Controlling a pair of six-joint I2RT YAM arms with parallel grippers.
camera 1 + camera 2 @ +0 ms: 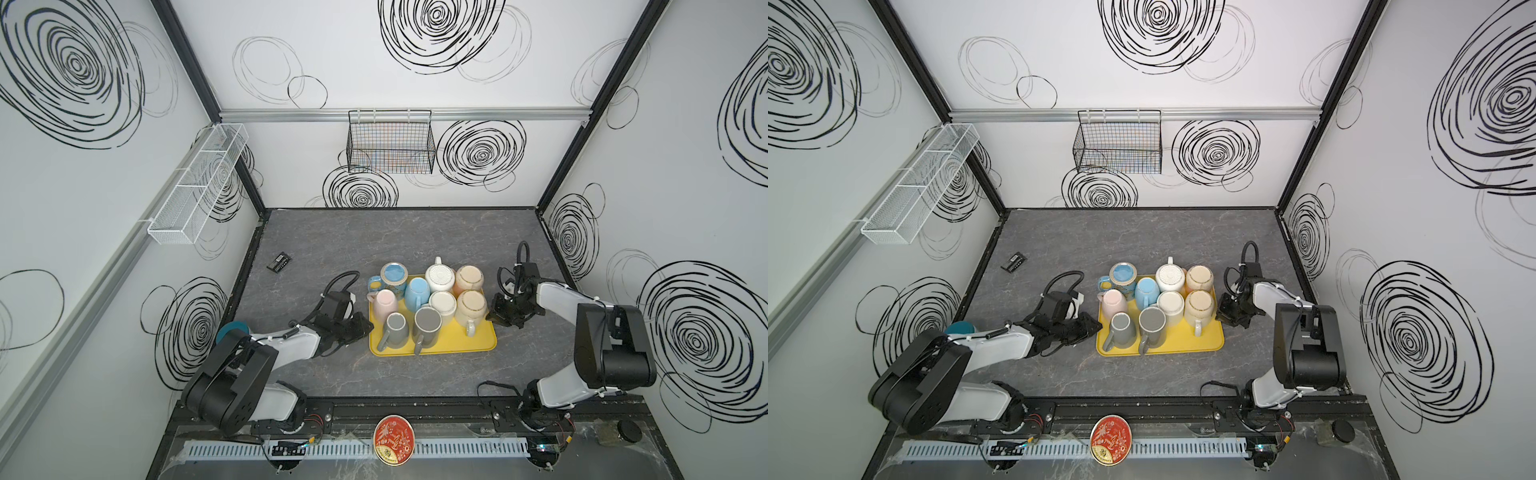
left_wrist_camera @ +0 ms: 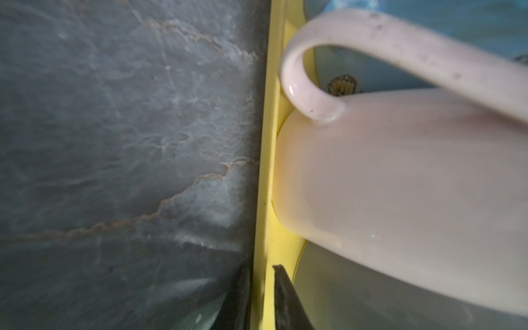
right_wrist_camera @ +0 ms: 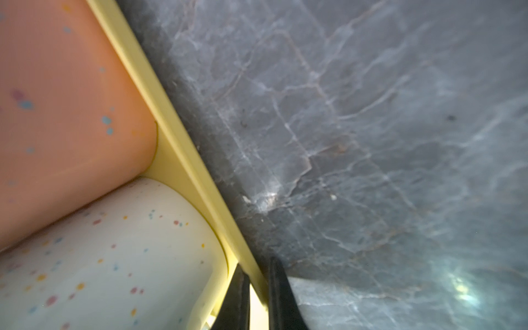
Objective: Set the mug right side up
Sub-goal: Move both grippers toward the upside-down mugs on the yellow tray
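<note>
The mug I must turn is one of the mugs (image 1: 417,293) packed close together on the yellow tray (image 1: 457,338) in the middle of the table (image 1: 332,232). I cannot tell which one. Most of them look bottom-up.

The pink mug (image 2: 400,185) sits just beside my left gripper (image 2: 261,268), which is closing on the tray's thin edge. My right gripper (image 3: 255,265) is pinched tight on the edge at the other side. It is next to a peach spotted mug (image 3: 71,85) and a white spotted mug (image 3: 114,257).

Here is what I think could go wrong:
- If one side goes up or pulls more than the other, the tray will tip. Then the mugs could slide, bump each other and fall.
- The edge is thin, so it might slip out of my pinch.
- Both grippers are busy with the tray, so neither is free to turn a mug.

Now I count:
- nine mugs
- one tray
- two grippers
- one small black thing (image 1: 279,262) on the table
- one red round tin (image 1: 393,439) at the front
- two baskets on the walls, a black wire basket (image 1: 390,145) and a white wire basket (image 1: 195,187)
</note>
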